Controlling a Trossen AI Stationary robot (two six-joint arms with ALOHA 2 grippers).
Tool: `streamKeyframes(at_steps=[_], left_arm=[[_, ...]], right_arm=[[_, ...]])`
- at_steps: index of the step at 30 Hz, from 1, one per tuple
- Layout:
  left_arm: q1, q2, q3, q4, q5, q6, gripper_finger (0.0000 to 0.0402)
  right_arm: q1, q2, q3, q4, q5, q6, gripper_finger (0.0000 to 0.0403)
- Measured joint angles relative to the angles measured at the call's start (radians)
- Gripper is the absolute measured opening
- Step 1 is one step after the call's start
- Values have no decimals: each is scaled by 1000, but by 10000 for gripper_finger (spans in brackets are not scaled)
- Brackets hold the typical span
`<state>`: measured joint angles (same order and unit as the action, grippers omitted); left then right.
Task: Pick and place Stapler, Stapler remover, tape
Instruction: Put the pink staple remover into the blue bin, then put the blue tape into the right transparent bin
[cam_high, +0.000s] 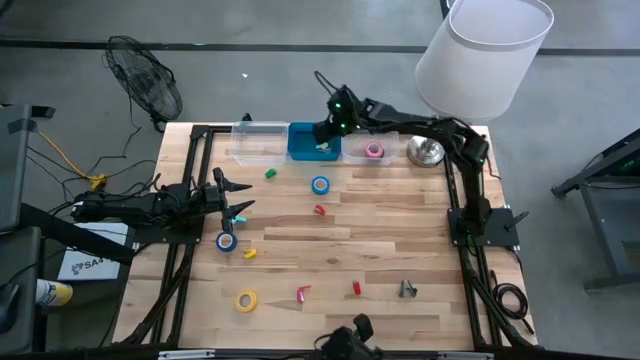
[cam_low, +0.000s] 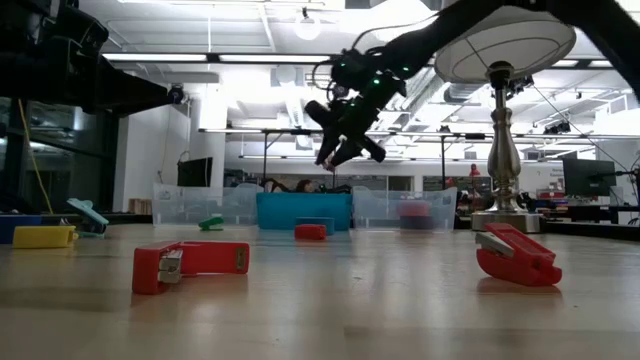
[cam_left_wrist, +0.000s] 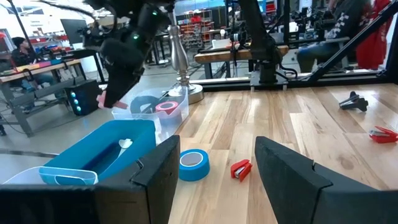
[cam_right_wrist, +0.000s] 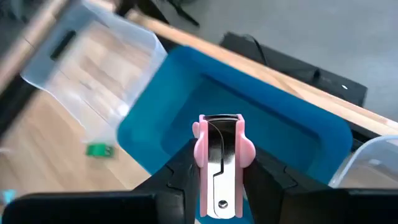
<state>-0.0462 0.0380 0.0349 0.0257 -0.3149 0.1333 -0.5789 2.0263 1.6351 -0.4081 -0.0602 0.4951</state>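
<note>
One pink staple remover (cam_right_wrist: 219, 167) pinched in the right claw (cam_right_wrist: 217, 186) hangs above the blue bin (cam_right_wrist: 280, 134), clear of its rim.

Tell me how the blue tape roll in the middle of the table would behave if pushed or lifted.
The blue tape roll lies flat on the wood, so a push would probably slide it, not roll it. It looks like a small ring with an open centre, so likely light and stiff enough to pinch across the rim. Tipped on edge, it could well roll away.

Right claw (cam_right_wrist: 216, 163) clamped (raised); left claw (cam_left_wrist: 214, 163) agape.
</note>
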Motion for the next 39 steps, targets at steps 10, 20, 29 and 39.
streamKeyframes(at_steps=[10,20,29,39], left_arm=[[0,0,0,0,0,0,205],[0,0,0,0,0,0,205],[0,0,0,0,0,0,205],[0,0,0,0,0,0,205]], right_arm=[[-29,155,262,-290,-49,-50,94],[-32,195,293,-340,-103,-31,122],[-32,195,293,-397,-113,-47,202],[-35,175,293,-445,-123,-55,240]])
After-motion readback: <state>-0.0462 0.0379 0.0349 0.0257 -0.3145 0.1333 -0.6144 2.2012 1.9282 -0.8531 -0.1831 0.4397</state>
